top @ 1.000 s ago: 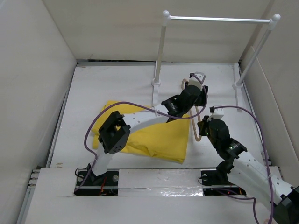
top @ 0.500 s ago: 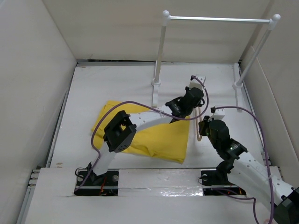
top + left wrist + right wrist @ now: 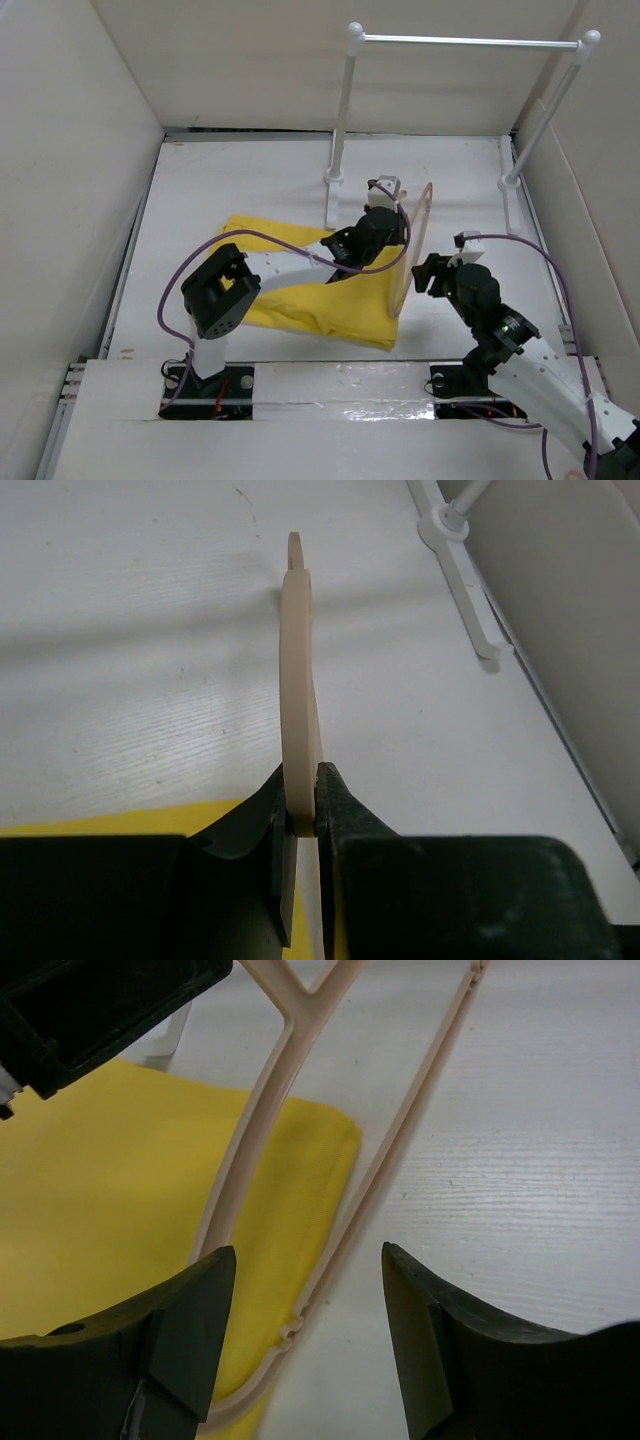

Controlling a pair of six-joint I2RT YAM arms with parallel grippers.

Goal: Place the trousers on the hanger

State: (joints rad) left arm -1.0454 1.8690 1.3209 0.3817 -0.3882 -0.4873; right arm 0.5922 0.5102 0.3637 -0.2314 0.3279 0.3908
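Judging by wrist views, left gripper (image 3: 300,785) pinches hanger (image 3: 297,660); right gripper (image 3: 305,1270) gapes, apparently empty.

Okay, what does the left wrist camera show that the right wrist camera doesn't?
Only the left wrist view: the left fingers pinched shut on the hanger, which appears edge-on as a thin strip. Only the right wrist view: the right fingers spread apart, and the hanger's open frame seen broadside, running down into the gap between them. Both: the hanger, the yellow trousers and the white table they lie on.
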